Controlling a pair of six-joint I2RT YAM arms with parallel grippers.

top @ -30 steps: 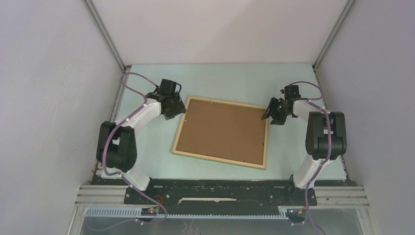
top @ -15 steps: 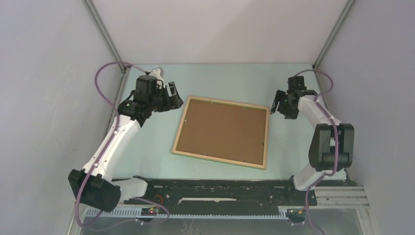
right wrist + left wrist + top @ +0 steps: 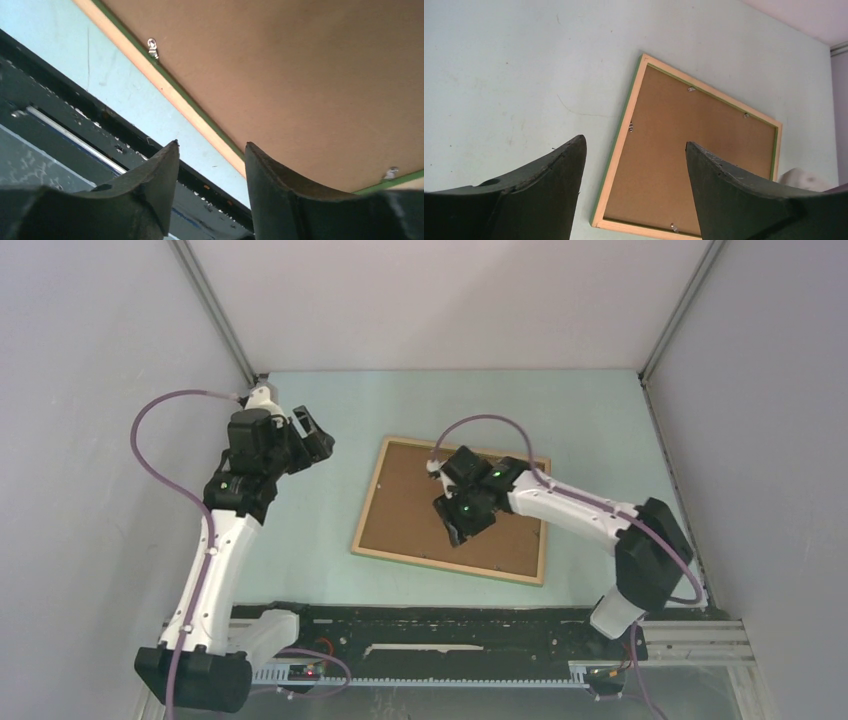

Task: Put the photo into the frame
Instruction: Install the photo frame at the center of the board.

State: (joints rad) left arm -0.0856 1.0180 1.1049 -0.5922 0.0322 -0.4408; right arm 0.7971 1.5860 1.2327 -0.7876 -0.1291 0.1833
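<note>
The frame [image 3: 365, 508] lies face down on the pale green table, its pale wood rim around a brown backing board [image 3: 410, 500] held by small metal clips [image 3: 153, 46]. The photo is hidden or out of view. My left gripper [image 3: 318, 440] hangs open in the air off the frame's far left corner, holding nothing. From its wrist I look down on the frame [image 3: 616, 160] and board [image 3: 694, 145] between the open fingers [image 3: 635, 145]. My right gripper [image 3: 458, 532] hovers open over the board's near half, pointing at the frame's near edge [image 3: 170, 92], holding nothing [image 3: 212, 145].
The black base rail [image 3: 450, 625] runs along the table's near edge, close to the frame's near side. Grey enclosure walls with metal corner posts [image 3: 215, 315] stand on three sides. The right arm's white link [image 3: 580, 508] stretches across the frame's right part.
The left gripper lifted and drew back left from the frame's corner. The right arm swung from the frame's right edge to above the backing board, its jaws a little narrower than half a second ago.
</note>
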